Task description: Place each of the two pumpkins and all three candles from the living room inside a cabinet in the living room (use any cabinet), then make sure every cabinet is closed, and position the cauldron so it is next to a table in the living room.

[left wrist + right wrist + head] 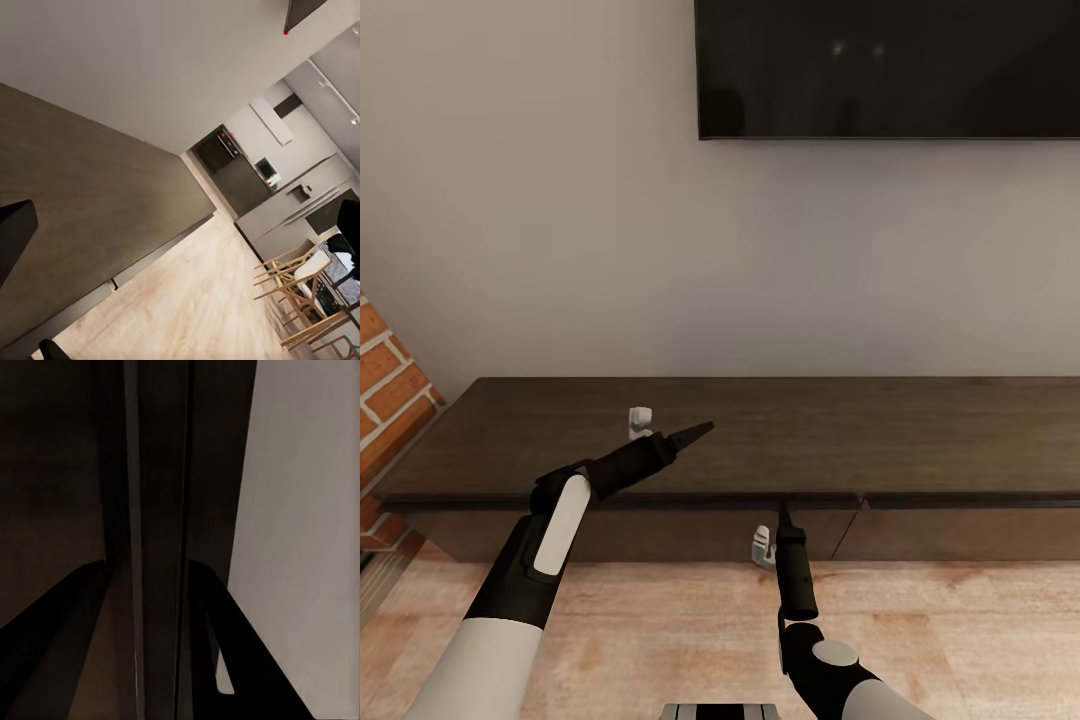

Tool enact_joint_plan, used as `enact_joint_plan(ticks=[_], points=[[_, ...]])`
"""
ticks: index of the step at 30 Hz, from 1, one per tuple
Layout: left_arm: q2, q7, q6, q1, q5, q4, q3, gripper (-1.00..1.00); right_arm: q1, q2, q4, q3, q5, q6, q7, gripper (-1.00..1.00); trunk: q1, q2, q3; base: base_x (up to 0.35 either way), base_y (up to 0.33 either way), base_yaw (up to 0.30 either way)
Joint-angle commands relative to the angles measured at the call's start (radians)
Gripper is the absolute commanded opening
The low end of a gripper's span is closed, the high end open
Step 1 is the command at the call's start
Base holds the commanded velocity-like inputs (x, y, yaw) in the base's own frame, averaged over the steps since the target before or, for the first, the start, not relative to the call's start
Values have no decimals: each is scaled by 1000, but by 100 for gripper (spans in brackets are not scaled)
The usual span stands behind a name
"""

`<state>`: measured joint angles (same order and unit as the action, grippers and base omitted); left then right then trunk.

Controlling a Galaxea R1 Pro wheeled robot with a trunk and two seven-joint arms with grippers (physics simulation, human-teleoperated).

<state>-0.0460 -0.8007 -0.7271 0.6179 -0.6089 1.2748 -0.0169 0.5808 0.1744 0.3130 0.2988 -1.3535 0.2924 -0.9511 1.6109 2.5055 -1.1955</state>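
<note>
Right now the cabinet [780,440] runs low along the wall under the television [890,65], its front panels apparently shut. The right gripper [783,512] noses its thin top gap, fingers straddling the edge, grasping nothing. The left gripper [695,433] hovers above; whether it's released or clenched, I cannot tell. Pulling carelessly, the fingers might slip off that handleless panel.

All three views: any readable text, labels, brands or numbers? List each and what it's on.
None readable.
TV: dark screen, no brand or logo visible.
Cabinet: plain wood, no markings.
Kitchen appliances in the left wrist view: too small and blurred to tell.
Right wrist view: dark cabinet edge, no text.
</note>
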Motion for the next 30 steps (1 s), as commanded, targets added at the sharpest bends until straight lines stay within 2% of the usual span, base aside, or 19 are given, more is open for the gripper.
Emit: enact_joint_plan(ticks=[1, 16, 19, 22, 30], points=[[0, 0, 0, 0, 0, 0, 0, 100, 1, 0, 1, 1, -3, 4, -3, -100, 0, 0, 0, 0, 0, 0], [0, 0, 0, 0, 0, 0, 0, 100, -2, 0, 1, 1, -4, 2, -5, -100, 0, 0, 0, 0, 0, 0], [0, 0, 0, 0, 0, 0, 0, 100, -5, 0, 0, 1, -4, -13, -5, -100, 0, 0, 0, 0, 0, 0], [3, -3, 5, -9, -16, 17, 17, 100, 2, 0, -1, -4, 7, -34, 1, -100, 0, 0, 0, 0, 0, 0], [3, -4, 5, -9, -16, 34, 37, 100, 4, 0, 0, -24, 21, -96, 12, -100, 0, 0, 0, 0, 0, 0]])
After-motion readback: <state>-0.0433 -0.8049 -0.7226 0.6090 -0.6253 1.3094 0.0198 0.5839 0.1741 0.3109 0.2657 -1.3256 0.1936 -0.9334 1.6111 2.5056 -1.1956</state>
